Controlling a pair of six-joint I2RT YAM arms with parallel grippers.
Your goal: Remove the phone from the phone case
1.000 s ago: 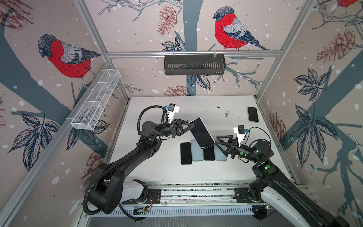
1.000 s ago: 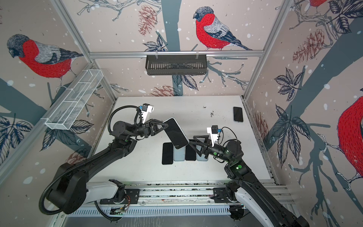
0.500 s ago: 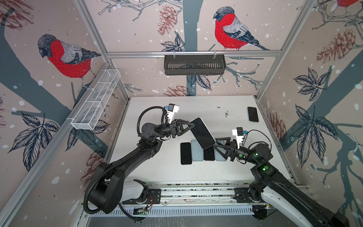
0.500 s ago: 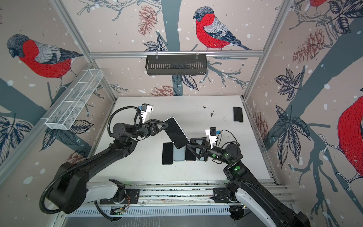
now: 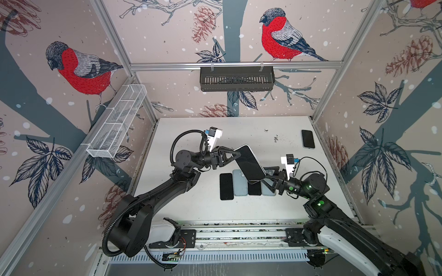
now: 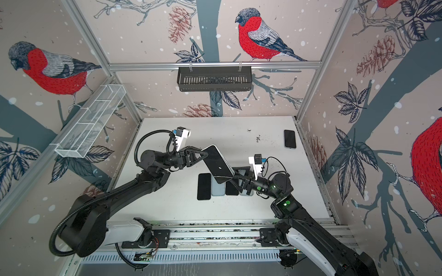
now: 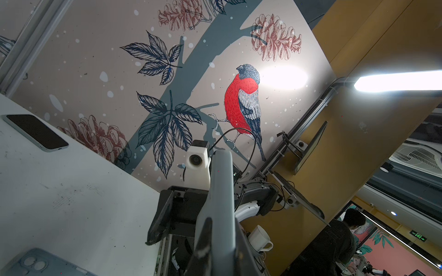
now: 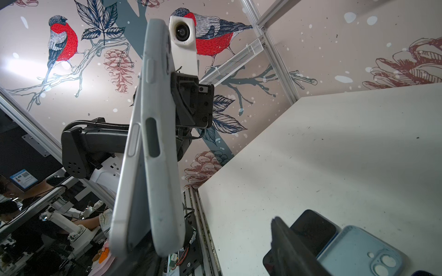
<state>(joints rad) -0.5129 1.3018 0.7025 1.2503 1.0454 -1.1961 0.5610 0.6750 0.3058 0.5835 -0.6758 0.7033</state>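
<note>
phone row (image 5: 240, 185): centre | cased phone (image 5: 250, 165): above it | lone phone (image 5: 307, 138): back right

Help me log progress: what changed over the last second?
The right end effector edged left toward the free end of the cased phone, jaws open and not gripping. The left end effector stayed shut on the phone's other end, holding it tilted in the air. The row of phones beneath did not move.

White table (image 5: 191, 205); row of phones and cases (image 5: 239, 184); lone phone (image 5: 307, 139) far right
</note>
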